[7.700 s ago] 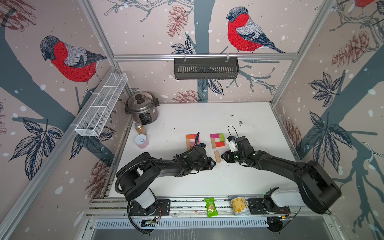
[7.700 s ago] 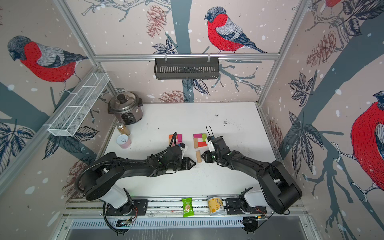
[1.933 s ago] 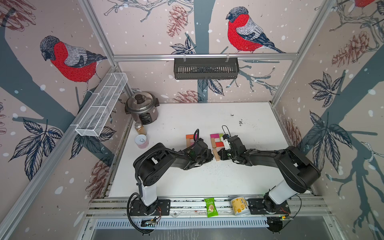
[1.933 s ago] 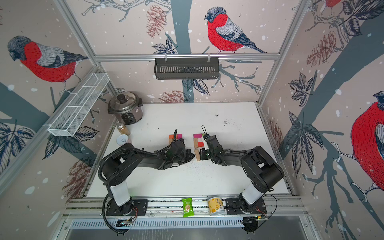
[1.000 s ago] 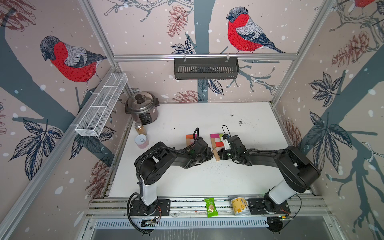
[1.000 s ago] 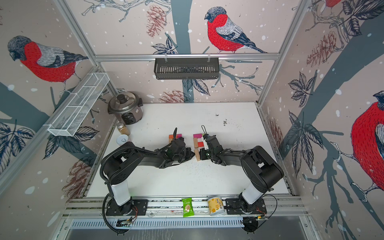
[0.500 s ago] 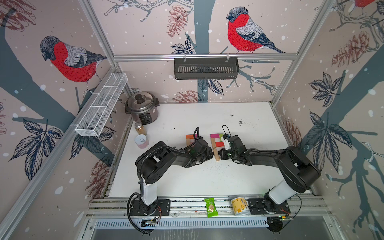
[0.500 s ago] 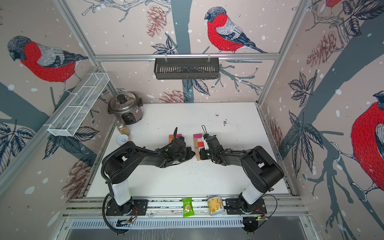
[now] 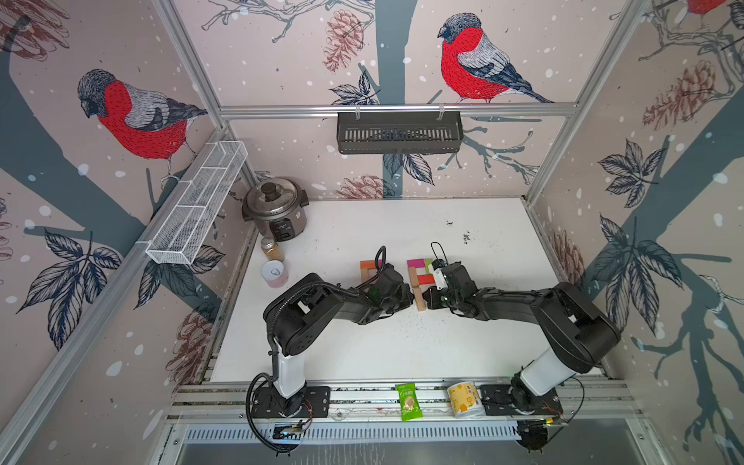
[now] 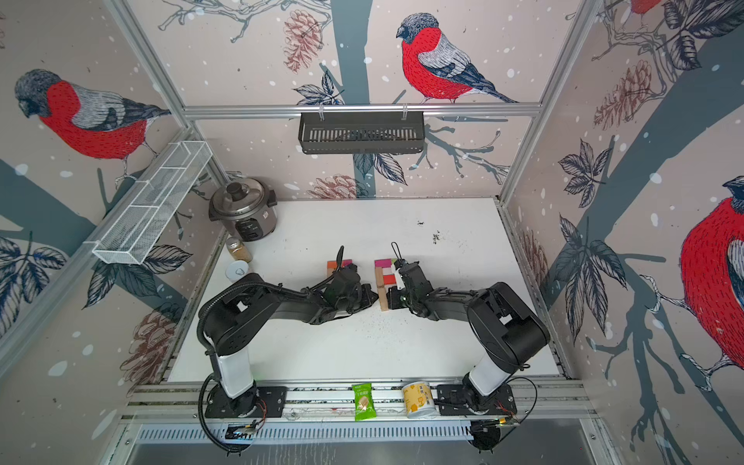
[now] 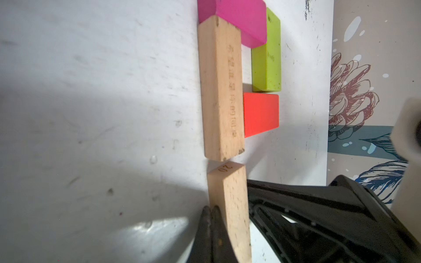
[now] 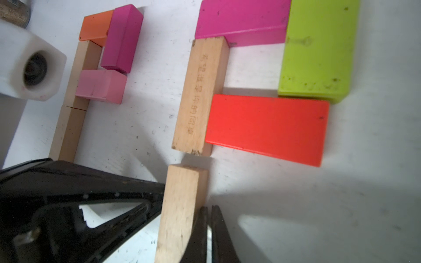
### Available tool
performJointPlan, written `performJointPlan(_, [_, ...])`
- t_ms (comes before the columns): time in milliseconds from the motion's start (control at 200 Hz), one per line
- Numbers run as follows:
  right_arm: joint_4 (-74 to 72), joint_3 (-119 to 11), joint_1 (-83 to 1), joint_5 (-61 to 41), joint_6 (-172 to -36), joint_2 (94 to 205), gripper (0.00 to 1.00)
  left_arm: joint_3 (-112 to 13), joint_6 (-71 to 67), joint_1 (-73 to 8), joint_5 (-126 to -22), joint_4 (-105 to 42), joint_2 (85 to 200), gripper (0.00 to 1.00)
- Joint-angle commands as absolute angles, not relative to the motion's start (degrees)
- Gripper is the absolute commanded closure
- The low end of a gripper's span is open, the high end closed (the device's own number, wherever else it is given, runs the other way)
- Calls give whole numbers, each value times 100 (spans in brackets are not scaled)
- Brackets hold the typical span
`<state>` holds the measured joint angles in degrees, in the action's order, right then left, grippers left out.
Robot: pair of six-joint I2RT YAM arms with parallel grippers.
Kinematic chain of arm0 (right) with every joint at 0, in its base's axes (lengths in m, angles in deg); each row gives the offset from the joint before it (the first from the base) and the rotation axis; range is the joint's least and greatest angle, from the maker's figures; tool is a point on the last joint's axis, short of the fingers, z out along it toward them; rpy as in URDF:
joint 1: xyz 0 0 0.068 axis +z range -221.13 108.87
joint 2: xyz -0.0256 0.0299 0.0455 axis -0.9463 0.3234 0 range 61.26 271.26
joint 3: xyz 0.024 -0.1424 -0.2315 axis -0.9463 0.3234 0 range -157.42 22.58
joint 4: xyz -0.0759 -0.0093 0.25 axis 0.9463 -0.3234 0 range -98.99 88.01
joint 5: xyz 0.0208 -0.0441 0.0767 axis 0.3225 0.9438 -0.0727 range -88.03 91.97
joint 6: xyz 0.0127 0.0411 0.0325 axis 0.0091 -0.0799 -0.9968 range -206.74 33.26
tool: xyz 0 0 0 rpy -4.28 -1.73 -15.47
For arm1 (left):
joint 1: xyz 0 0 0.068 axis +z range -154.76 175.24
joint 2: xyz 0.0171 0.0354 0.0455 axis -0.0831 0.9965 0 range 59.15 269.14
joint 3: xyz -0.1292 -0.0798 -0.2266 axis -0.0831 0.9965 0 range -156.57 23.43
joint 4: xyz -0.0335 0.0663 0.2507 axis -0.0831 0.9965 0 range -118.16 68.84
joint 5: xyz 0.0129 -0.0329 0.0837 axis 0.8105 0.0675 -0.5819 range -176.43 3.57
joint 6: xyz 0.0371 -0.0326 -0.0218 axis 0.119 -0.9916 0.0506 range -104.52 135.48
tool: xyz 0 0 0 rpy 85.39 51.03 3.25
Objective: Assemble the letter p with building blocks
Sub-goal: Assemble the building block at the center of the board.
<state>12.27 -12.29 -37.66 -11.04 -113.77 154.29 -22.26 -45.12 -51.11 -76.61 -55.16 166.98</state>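
**Between both tools: squaring the P's stem**

At the foot of the letter, the short wood bar (image 11: 227, 205) lies on the table (image 9: 402, 350) just below the long wood bar (image 11: 219, 91), a thin gap between their ends. Beyond, the magenta block (image 11: 239, 18), lime green block (image 11: 266, 59) and red block (image 11: 260, 113) close the bowl against the long bar. My left tool (image 11: 210, 211) and my right tool (image 12: 209, 211) are both clenched, gripping nothing. Their closed tips touch the short bar from opposite sides, I judge to square it with the stem before it slides up. On my left stands another block letter (image 12: 120, 36), apparently complete.
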Motion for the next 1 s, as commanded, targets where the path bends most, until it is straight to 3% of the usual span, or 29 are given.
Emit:
performJointPlan(0, [803,-1231,-3781,-939,-11343,15488,90,-2198,-4508,-5101,-7870,-4885,16768,100])
performJointPlan(996, [778,-1275,-3786,-945,-11331,15580,88,-2295,-4499,-5082,-7940,-4777,16802,100])
